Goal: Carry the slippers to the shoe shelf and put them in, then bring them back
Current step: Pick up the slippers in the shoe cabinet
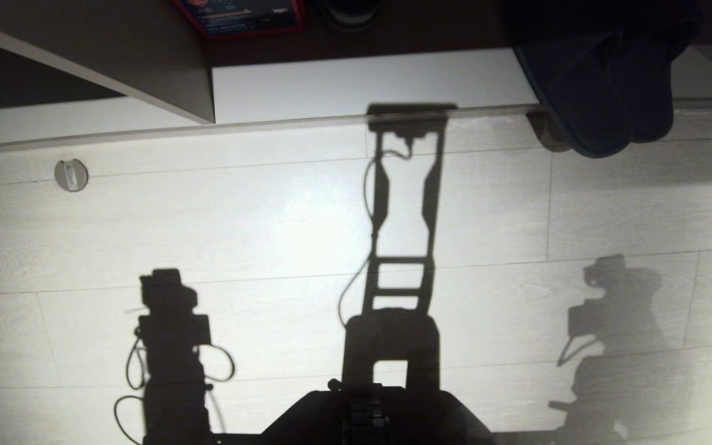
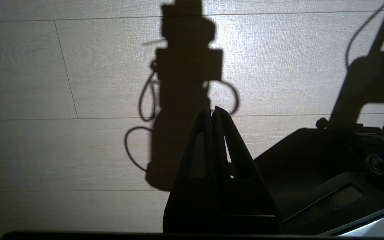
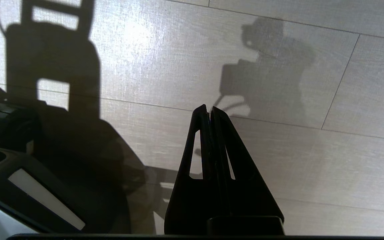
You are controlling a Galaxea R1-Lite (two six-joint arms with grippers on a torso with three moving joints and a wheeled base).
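Near-black in the shadow, the pair of soft closed-toe fabric slippers sits at the far right of my head view, resting on the pale base board of the low open shoe shelf with the toes hanging out past its front lip over the floor. I read that as the put-in step done, the slippers left proud of the edge where they are easy to take again for the trip back.

Neither arm shows in the head view. The black right gripper hangs over bare floor with its two fingers pressed together and nothing between them; the black left gripper is the same, closed and empty, beside the robot's dark base.

The floor is pale wood-grain plank, lit hard from behind me, so the robot's shadows fall long across it. A slanted pale divider panel stands in the unit, a red-edged box lies deeper in, and a small round fitting sits on the floor.
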